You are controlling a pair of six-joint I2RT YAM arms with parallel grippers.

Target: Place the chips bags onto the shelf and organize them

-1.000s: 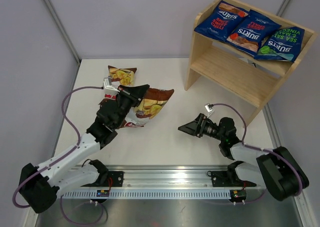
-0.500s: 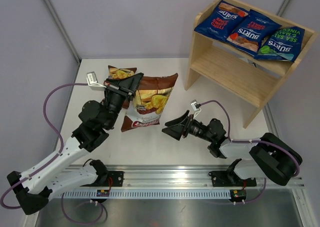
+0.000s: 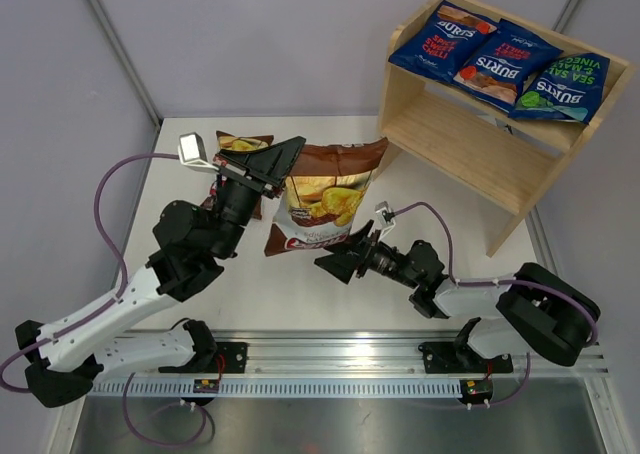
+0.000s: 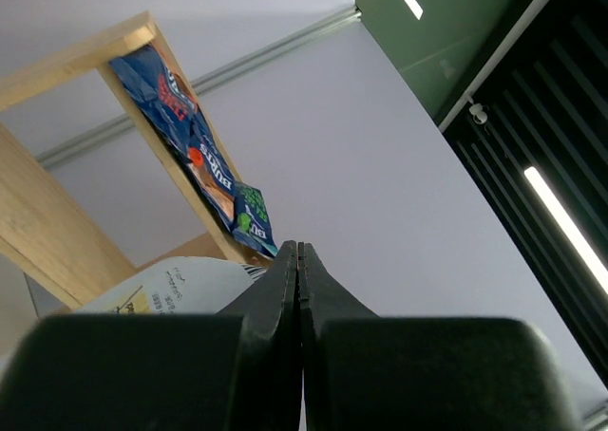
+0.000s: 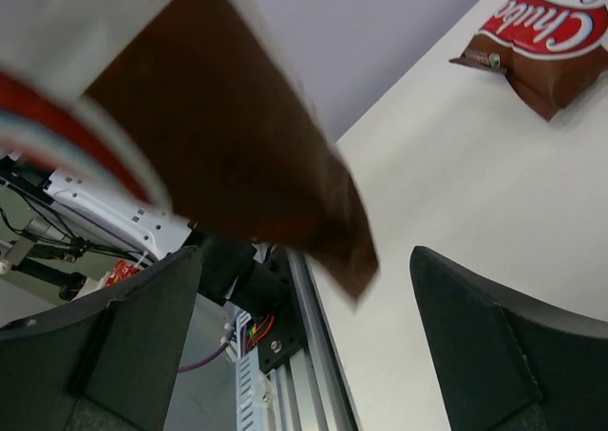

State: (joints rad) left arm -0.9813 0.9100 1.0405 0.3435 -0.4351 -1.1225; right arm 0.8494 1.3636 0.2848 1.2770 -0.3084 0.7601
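My left gripper (image 3: 291, 155) is shut on the upper left edge of a brown-and-white Chuba bag (image 3: 328, 196) and holds it hanging above the table. In the left wrist view the jaws (image 4: 297, 247) are pressed together, with the bag's white back (image 4: 171, 285) beside them. My right gripper (image 3: 338, 261) is open, just below the bag's bottom edge; the bag's brown corner (image 5: 266, 175) hangs blurred between its fingers. A second Chuba bag (image 3: 242, 146) lies on the table, partly hidden by my left arm, and also shows in the right wrist view (image 5: 543, 44). Three blue Burts bags (image 3: 495, 60) lie on the wooden shelf's top tier (image 3: 402, 34).
The shelf's lower tier (image 3: 470, 149) is bare wood and stands at the back right of the white table (image 3: 330, 299). Grey walls close the back and sides. The metal rail (image 3: 340, 359) with both arm bases runs along the near edge.
My left arm has lifted the Chuba bag higher above the table. My right gripper has moved left, under the bag's bottom edge.
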